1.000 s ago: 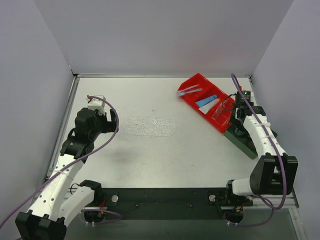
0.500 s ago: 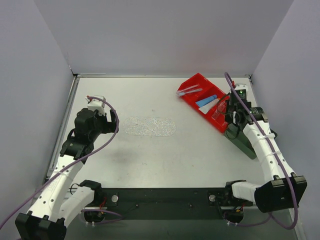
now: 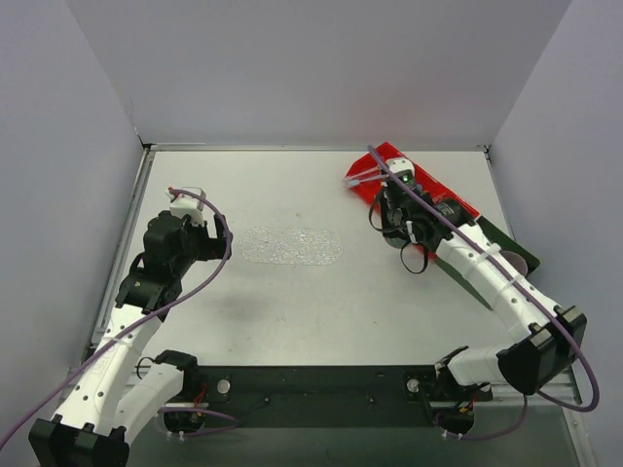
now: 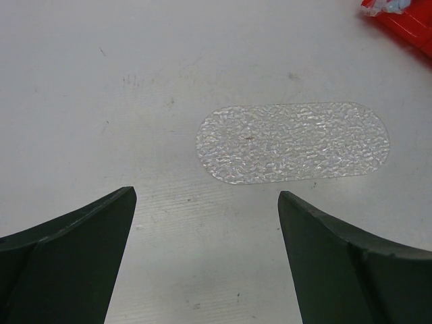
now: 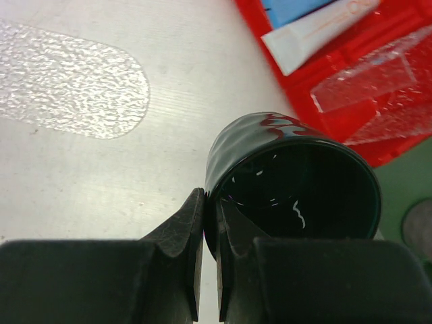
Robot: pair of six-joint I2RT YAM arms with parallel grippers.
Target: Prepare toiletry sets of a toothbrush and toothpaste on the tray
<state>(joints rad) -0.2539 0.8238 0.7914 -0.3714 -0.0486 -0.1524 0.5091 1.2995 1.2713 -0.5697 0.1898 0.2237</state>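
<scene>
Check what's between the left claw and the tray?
A clear, textured oval pad lies between the open left claw and the tray; the left wrist view shows it.

- Red compartmented bin is seen at 1 o'clock on the table, set skewed to the table edges and partly hidden in the top view.
- Dark green rectangular tray is placed just beside the bin, at its 4 o'clock.
- Dark green mug is shown mouth toward the right wrist camera, glossy inside, at the bin's 7 o'clock.
- Round greyish item is seen on the green tray, cut off by the frame edge.
- Table is enclosed by plain grey walls.
</scene>
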